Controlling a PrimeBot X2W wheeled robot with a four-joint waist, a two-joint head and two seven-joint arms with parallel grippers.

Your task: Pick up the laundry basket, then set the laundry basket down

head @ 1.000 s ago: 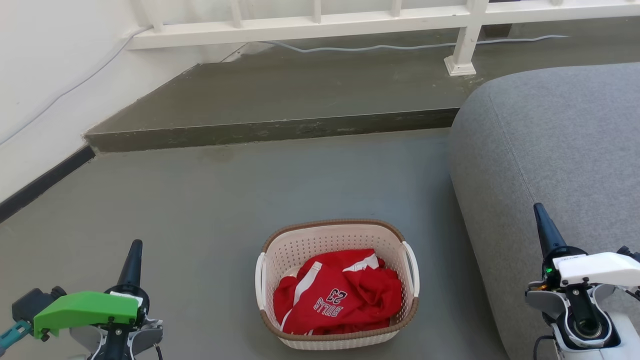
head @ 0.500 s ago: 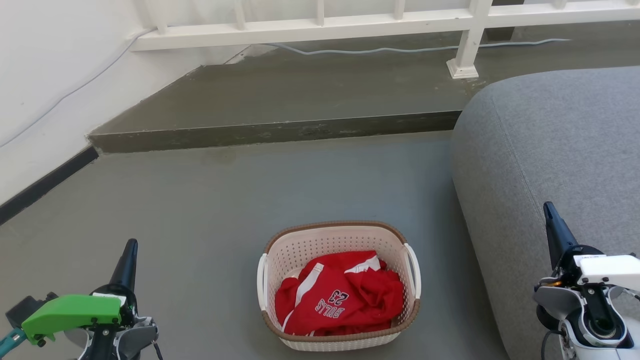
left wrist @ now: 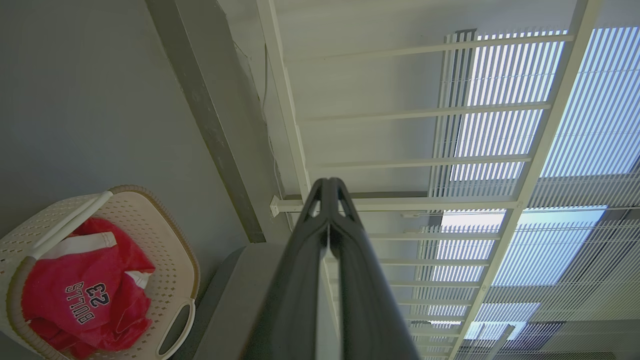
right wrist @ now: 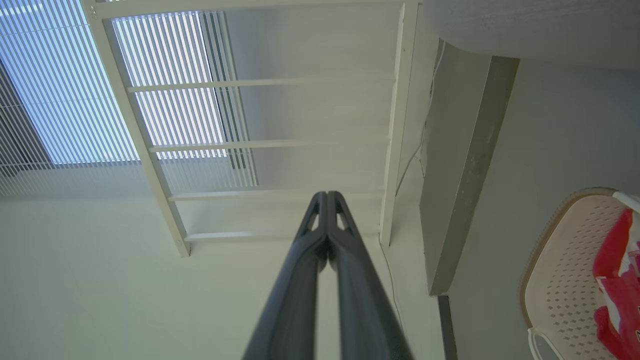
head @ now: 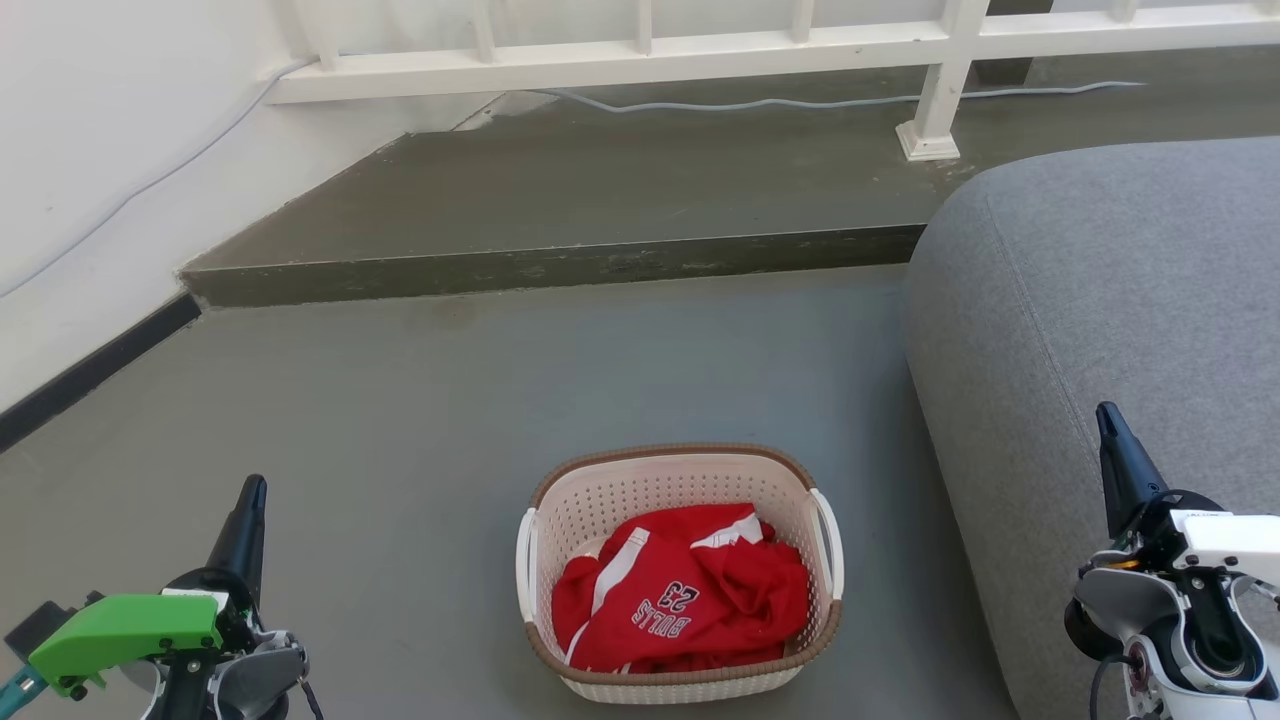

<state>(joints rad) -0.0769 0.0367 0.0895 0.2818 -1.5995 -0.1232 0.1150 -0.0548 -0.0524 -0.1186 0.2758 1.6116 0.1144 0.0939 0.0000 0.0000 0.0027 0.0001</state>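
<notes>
Laundry basket [head: 660, 492]: bottom hidden under red jersey [head: 700, 600]; cropped at the right wrist view's edge. Sofa [head: 1100, 300]: cropped right, head view.

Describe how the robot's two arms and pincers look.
Each pincer has two long, dark, tapering fingers with small cut-outs near the tips. The left pincer sits on a wrist with a bright green cover; the right pincer has a white cover, grey housing and a black cable.
</notes>
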